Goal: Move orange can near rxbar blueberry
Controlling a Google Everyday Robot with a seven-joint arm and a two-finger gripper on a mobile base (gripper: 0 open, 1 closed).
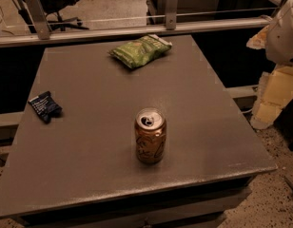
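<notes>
Orange can [150,137] stands alone toward the front of a grey table [84,160], well apart from the rxbar blueberry [44,107].

The can sits upright a little right of the table's middle and nearer its front edge; its bronze-orange side carries pale curly markings, and its silver top with the pull-tab faces up. The rxbar blueberry, a small crinkled navy wrapper with white print, lies flat near the table's left edge, slightly farther back than the can. A green chip bag [141,50] rests near the table's far edge, about mid-width. A white rounded robot part [285,30] shows past the table's far right corner. The gripper is at most partly in view at the right edge, so whether it is wide, narrow or holding anything cannot be told.
</notes>
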